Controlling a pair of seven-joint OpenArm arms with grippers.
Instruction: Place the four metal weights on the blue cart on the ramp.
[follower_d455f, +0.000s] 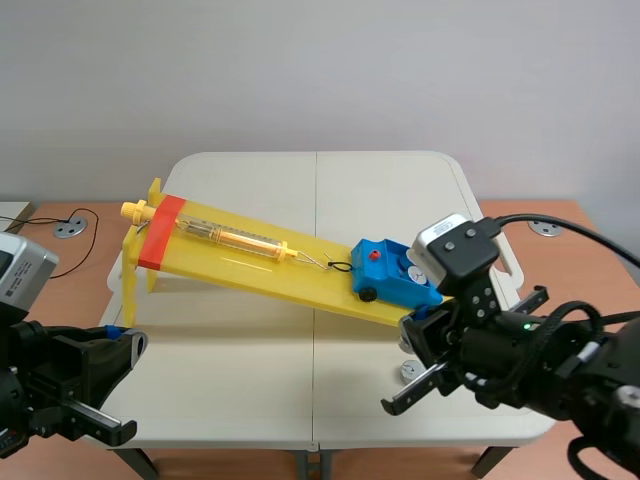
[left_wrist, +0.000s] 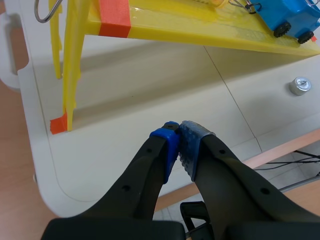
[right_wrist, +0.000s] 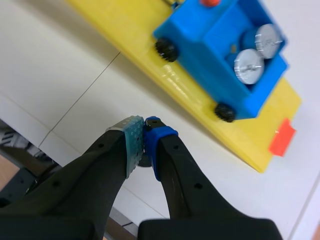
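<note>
Metal weights (right_wrist: 248, 65): two in cart (right_wrist: 200, 45), low on ramp (right_wrist: 130, 30). Loose weight (left_wrist: 300, 86): on tabletop (left_wrist: 150, 85) near ramp foot. My right tool (right_wrist: 144, 131): fingers together, empty. Left tool (left_wrist: 179, 131): likewise. Handling: I should spread wide, descend squarely, pinch its sides.

Lower left of scene: left arm (follower_d455f: 60, 385) low, left gripper (left_wrist: 178, 126) fingers pressed together. Lower right: right arm (follower_d455f: 520, 350), right gripper (right_wrist: 145, 122) fingers closed too.

Ramp (follower_d455f: 250, 262): glossy yellow plastic, smooth. Blue cart (right_wrist: 210, 50): smooth plastic with slight sheen, matt black wheels. Weights in cart (right_wrist: 248, 65): bright silvery metal. Loose weight (left_wrist: 299, 85): shiny metal. Tabletop (follower_d455f: 250, 380): matt off-white, smooth.
</note>
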